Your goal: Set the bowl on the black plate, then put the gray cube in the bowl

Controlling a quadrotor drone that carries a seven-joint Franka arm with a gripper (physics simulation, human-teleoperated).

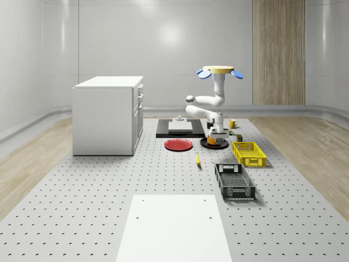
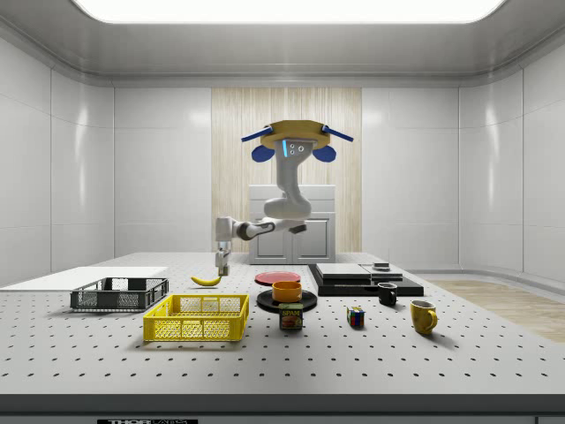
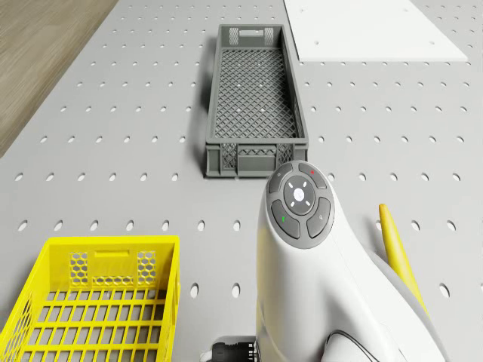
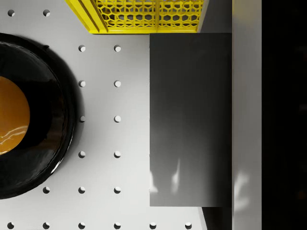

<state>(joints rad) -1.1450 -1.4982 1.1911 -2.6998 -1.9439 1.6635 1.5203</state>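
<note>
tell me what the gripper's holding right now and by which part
It cannot be told. A dark gray block sits right before the wrist camera, beside the black plate carrying the orange bowl, but no hold is visible.

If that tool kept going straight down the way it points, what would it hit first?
Probably the bare table, just beside the black plate holding the bowl, near the yellow basket.

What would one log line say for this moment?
bowl: on black plate | gripper: low over table beside plate | drone: hovering above plate
</note>
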